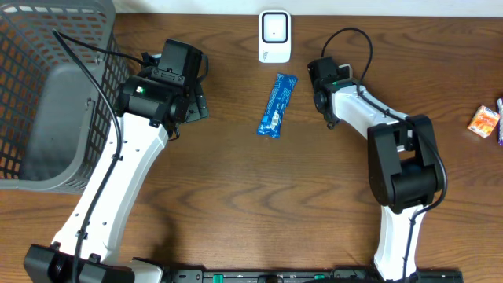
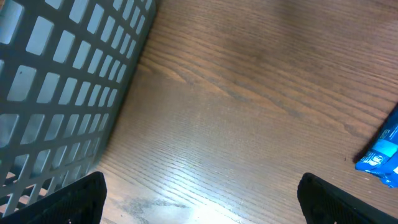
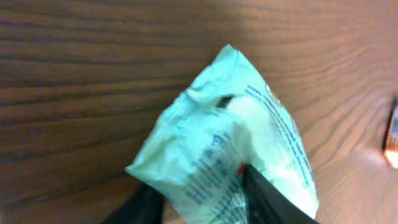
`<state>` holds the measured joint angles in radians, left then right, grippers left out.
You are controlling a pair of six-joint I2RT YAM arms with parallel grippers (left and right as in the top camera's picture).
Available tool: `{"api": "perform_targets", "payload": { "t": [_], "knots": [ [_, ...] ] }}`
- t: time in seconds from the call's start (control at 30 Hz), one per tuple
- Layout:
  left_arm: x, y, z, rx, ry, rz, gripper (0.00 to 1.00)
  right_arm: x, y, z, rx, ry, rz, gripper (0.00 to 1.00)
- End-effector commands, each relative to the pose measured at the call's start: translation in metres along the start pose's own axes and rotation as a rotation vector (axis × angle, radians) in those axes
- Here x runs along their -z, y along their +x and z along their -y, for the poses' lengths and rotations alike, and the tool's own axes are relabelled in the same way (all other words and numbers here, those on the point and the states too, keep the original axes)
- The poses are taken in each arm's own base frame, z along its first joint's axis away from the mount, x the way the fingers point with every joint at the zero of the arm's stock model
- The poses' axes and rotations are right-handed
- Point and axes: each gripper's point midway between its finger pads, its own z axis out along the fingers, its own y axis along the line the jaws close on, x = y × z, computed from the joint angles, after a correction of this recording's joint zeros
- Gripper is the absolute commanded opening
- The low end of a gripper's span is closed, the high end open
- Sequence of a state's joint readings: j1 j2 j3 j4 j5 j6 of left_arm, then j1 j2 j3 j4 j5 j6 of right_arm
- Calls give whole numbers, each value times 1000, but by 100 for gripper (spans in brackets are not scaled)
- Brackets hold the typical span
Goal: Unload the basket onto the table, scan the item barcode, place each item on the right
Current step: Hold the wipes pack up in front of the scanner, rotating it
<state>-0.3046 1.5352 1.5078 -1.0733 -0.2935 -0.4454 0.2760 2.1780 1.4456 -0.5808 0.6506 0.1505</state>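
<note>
Frustratingly, the blue print on the pale green packet is too blurred to read. The right gripper pinches it near the table's far edge, right of the white scanner, where the arm hides it from overhead. Beside the basket, the left gripper gapes wide, and the blue packet is cut off in its wrist view.

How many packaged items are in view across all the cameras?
3. A blue packet lies centrally in the overhead view; an orange packet sits at its right edge; a mint-green packet is pinched by the right end effector. A purple sliver beside the orange one may be another.
</note>
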Motion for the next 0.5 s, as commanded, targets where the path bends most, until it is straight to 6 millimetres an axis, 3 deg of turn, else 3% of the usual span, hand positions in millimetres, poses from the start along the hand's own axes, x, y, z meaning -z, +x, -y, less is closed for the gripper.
{"api": "perform_targets", "payload": {
  "t": [0.0,0.07,0.27,0.47],
  "knots": [
    [0,-1,-2,10,-8,1,98,-30,40,-35,30,-123,-130,18],
    [0,0,-2,10,-8,0,98,-30,39,-32,13,-129,-133,1],
    [-1,-1,-2,10,-8,0,98,-9,20,-31,-42,-235,-101,1],
    [0,-1,-2,10,-8,1,98,51,-26,-25,-159,-528,11,1]
  ]
}}
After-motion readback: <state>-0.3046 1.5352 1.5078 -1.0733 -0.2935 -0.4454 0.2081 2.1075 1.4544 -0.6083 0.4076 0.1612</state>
